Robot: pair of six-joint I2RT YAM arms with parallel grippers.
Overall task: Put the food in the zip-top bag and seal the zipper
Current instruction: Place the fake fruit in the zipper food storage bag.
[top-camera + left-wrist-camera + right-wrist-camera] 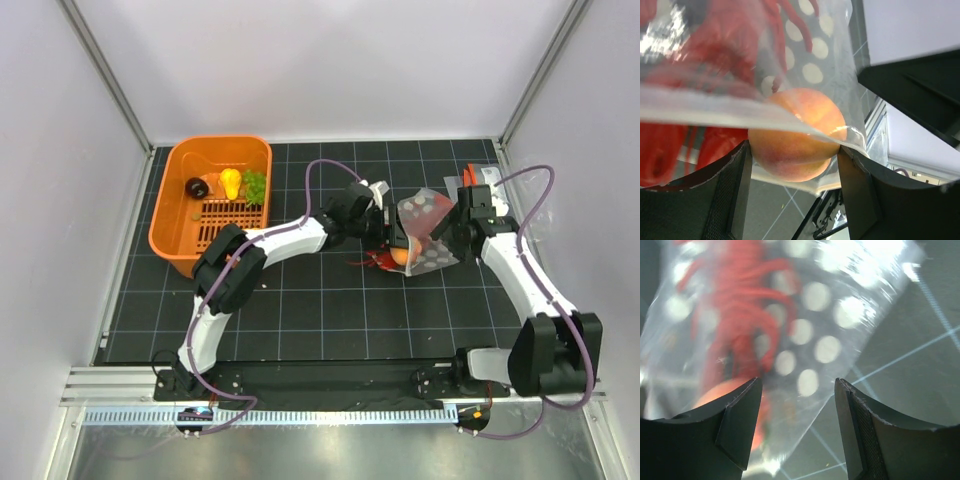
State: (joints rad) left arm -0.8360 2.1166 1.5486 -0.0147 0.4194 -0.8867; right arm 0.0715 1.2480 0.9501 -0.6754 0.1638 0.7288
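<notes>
The clear dotted zip-top bag lies right of centre, between my two grippers. My left gripper is shut on the round peach, held at the bag's mouth. In the left wrist view the peach sits between both fingers, its top under the zipper strip. The red lobster shows through the bag, and some red pokes out at the left. My right gripper is open over the bag's corner, touching nothing. The green grape bunch lies in the orange basket.
The orange basket stands at the back left and also holds a yellow toy and a dark one. Flat packets with an orange-red strip lie behind the right gripper. White walls close in the back and sides.
</notes>
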